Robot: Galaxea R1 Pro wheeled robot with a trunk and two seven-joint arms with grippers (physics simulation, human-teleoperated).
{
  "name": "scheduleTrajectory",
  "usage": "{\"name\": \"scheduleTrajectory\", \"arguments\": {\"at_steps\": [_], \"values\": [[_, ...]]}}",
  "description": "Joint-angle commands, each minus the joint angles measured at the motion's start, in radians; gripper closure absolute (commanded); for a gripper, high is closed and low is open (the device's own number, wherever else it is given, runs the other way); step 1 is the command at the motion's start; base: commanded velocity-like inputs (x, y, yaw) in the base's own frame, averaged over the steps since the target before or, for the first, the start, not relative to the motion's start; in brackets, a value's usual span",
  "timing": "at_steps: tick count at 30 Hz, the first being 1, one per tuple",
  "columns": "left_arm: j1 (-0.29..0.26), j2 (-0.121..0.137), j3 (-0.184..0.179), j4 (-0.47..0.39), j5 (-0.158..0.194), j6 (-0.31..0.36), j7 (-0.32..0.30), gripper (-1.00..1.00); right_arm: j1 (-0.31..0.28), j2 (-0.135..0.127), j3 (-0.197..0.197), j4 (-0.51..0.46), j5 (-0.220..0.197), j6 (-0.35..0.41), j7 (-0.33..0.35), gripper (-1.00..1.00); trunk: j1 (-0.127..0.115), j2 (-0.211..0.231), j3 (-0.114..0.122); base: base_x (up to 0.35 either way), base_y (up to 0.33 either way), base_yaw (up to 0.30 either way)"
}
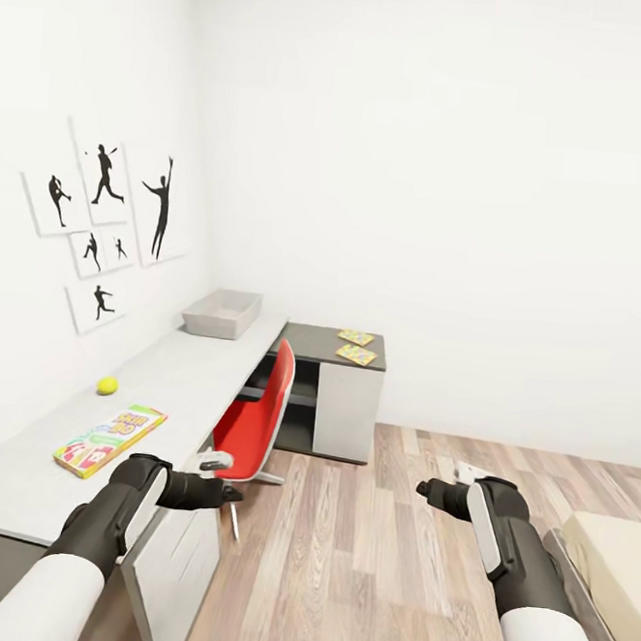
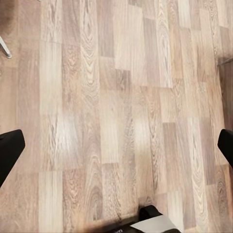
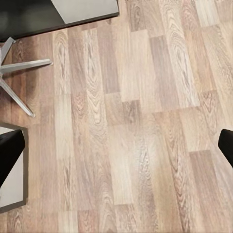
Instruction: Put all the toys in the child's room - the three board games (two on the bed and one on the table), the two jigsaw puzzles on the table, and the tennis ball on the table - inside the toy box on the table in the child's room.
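Wood flooring [image 1: 359, 547] is spread under both arms, and nothing is held: the left gripper [image 1: 230, 493] and the right gripper [image 1: 425, 487] are seen from the wrist views with fingers set wide apart over bare planks. Nearest of the toys, a board game [image 1: 110, 439] lies flat on the table [image 1: 14, 488] just beyond and outboard of the left gripper, its long axis running away along the desk towards the far wall; the left arm is judged clearly the nearer. Past it, the tennis ball [image 1: 108, 386] is found near the wall. A red chair [image 1: 258, 422] is tucked beside the desk edge, possibly crowding the approach. Farther on, the toy box [image 1: 223, 314] sits at the desk's far end, and two puzzles [image 1: 356, 347] rest on the dark corner section. At the right edge, a corner of the bed [image 1: 620, 561] is glimpsed.
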Motion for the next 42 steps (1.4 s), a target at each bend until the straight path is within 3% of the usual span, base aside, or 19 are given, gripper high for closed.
{"name": "scheduleTrajectory", "arguments": {"at_steps": [1, 9, 21, 42], "values": [[-0.001, 0.000, 0.002, -0.001, 0.000, 0.006, -0.003, -1.00, -0.001, 0.000, 0.000, -0.001, -0.011, 0.000, -0.010, -1.00, -0.003, 0.006, 0.001, 0.000, 0.000, -0.110], [-0.001, 0.000, 0.001, -0.001, 0.000, 0.006, -0.003, -1.00, -0.001, 0.000, 0.000, 0.002, -0.011, -0.023, -0.009, -1.00, -0.034, 0.062, 0.026, 0.000, 0.000, -0.217], [0.000, -0.002, -0.003, -0.001, 0.000, 0.000, -0.003, -1.00, -0.001, 0.000, 0.002, 0.005, -0.010, -0.033, -0.008, -1.00, -0.034, 0.062, 0.026, 0.026, -0.005, -0.168], [0.000, -0.006, -0.009, -0.001, -0.001, -0.007, -0.001, -1.00, -0.002, 0.000, 0.009, 0.005, -0.010, -0.048, -0.009, -1.00, -0.034, 0.062, 0.029, 0.250, -0.186, 0.000]]}}
